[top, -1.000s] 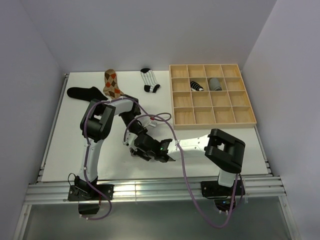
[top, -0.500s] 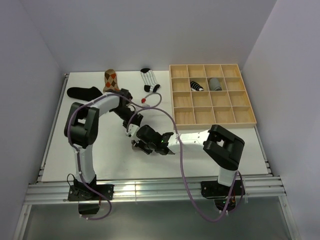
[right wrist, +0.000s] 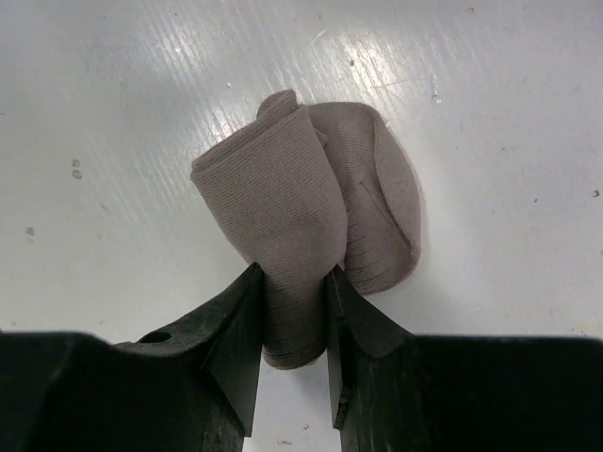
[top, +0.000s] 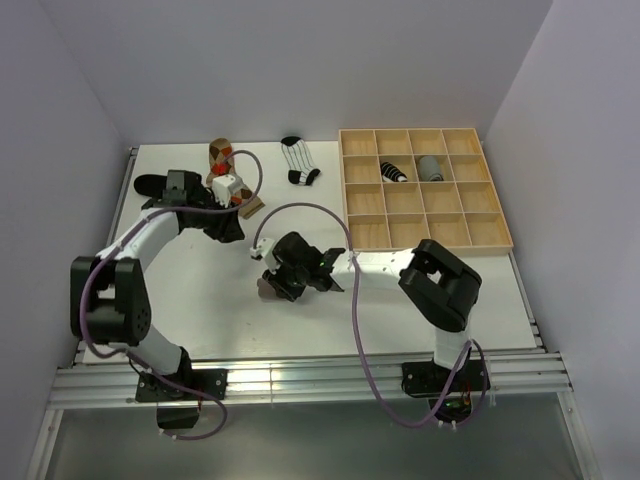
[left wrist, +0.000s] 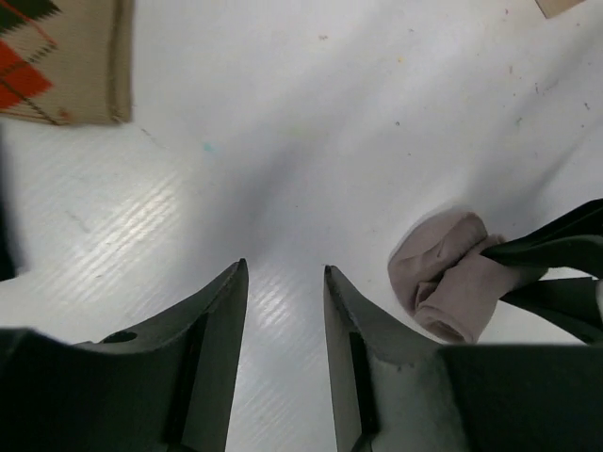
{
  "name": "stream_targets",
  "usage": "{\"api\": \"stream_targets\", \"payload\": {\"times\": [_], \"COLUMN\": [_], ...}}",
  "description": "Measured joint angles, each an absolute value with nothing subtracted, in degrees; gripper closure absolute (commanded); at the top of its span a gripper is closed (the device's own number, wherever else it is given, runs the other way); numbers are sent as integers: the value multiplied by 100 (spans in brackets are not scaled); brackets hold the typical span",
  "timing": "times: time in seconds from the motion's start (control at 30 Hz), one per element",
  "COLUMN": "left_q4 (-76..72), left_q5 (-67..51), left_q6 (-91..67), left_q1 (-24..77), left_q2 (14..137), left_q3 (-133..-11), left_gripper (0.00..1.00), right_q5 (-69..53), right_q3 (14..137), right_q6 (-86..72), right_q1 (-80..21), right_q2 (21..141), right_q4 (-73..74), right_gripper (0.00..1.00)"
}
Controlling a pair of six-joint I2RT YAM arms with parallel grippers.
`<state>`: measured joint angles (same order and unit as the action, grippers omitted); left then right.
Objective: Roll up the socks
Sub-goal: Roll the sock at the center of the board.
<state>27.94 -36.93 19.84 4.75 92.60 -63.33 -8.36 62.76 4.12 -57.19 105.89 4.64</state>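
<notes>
The roll looks nearly finished. The taupe knitted sock (right wrist: 320, 202) sits bunched into a soft bundle near the middle of the white table (top: 200, 295), its folded end pinched between the jaws of the right gripper (right wrist: 292, 282). The left gripper (left wrist: 283, 273) hangs spread and empty, apart from it, near the tan-orange argyle sock (left wrist: 61, 56). The next move probably calls for a lift firm enough to keep the bundle from unwinding.
</notes>
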Motion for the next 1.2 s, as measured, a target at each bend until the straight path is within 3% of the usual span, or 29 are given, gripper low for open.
{"api": "stream_targets", "payload": {"times": [0.37, 0.57, 1.2], "left_q4": [1791, 1616, 1396], "left_q5": [-3146, -2502, -1695], "left_q6": [3138, 4143, 5137], "left_q1": [585, 1826, 3686], "left_q2": [7214, 6458, 6635], "left_q3": [-4976, -3870, -3192], "left_gripper": [47, 44, 44], "right_q5": [-2132, -2574, -3824], "right_q3": [6871, 7269, 7876], "right_q6": [325, 266, 113], "right_q1": [-5120, -4943, -4412], "right_q2": [10991, 11286, 11863], "right_q4": [1111, 1463, 2075], "right_gripper": [83, 83, 82]}}
